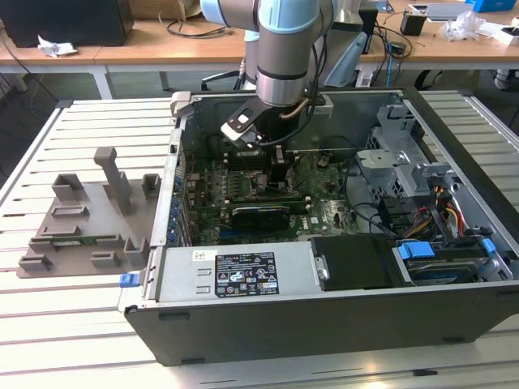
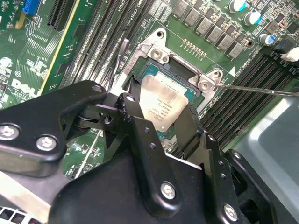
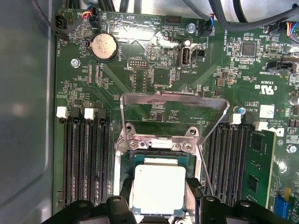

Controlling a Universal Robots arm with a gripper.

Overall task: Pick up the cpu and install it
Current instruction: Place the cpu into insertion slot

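Observation:
The cpu (image 2: 164,100), a square chip with a shiny silver top, sits between my gripper's (image 2: 161,112) two black fingers (image 2: 132,108), directly over the open socket (image 3: 159,157) on the green motherboard. In the first wrist view the cpu (image 3: 159,186) covers most of the socket, and a finger presses on each of two opposite edges. The gripper (image 3: 160,199) is shut on it. I cannot tell whether the chip rests in the socket or hovers just above it. In the exterior view my gripper (image 1: 272,164) reaches down into the open computer case (image 1: 243,275).
The socket's metal load plate (image 3: 173,116) stands raised beside the socket, and a thin retention lever (image 2: 257,88) sticks out. Memory slots (image 3: 84,158) flank the socket on both sides. A grey fixture tray (image 1: 89,219) lies on the slatted table at the exterior view's left.

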